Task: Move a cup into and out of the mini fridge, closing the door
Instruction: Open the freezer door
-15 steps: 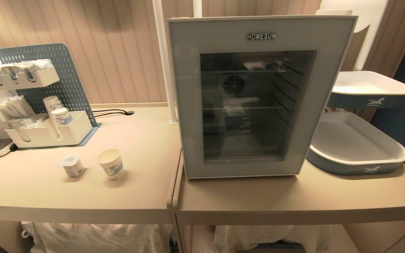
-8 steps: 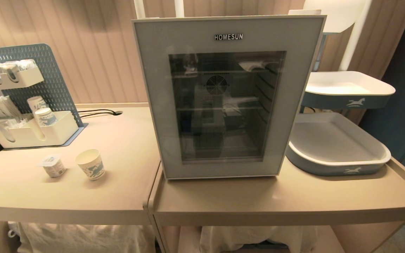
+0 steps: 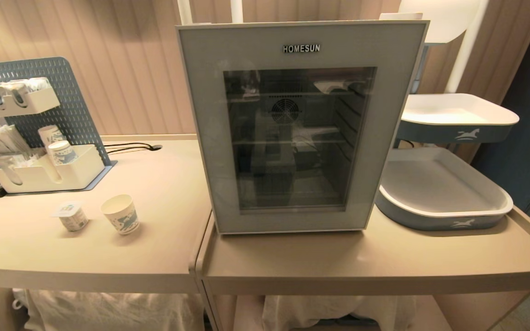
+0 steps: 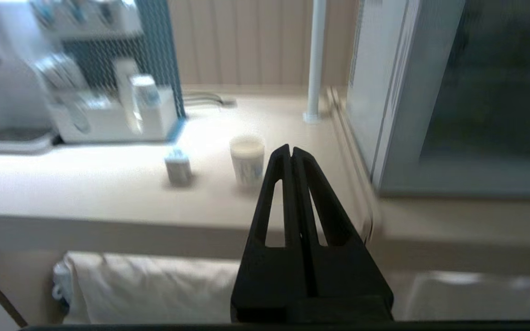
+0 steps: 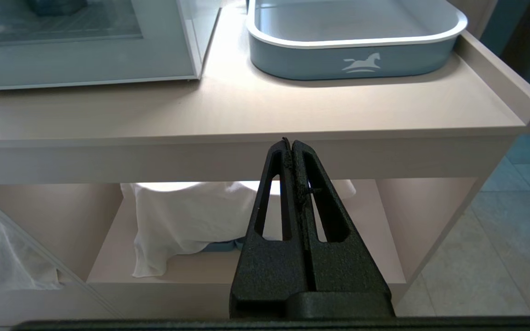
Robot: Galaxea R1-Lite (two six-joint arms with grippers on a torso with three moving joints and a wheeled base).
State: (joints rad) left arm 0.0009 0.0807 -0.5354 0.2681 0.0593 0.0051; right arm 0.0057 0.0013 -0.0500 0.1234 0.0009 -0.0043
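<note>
Far left, a pegboard organizer holds sachets, straws and a stack of spare cups, kept back from the working edge, probably to leave room for reaching. In front, a small foil-lidded pot stands just beside the cup, upright on the left table, mouth up and near the front, easy to grab from the side. The left gripper hangs low before the table edge, fingers pressed together and empty, roughly lined up with the cup. Centre: the mini fridge, the door fully shut, so it likely must be opened first; lettering reads "HOMESUN". Right: a blue tray with a white horse logo, no text. The right gripper sits below the table edge, fingers together, empty, idle.
</note>
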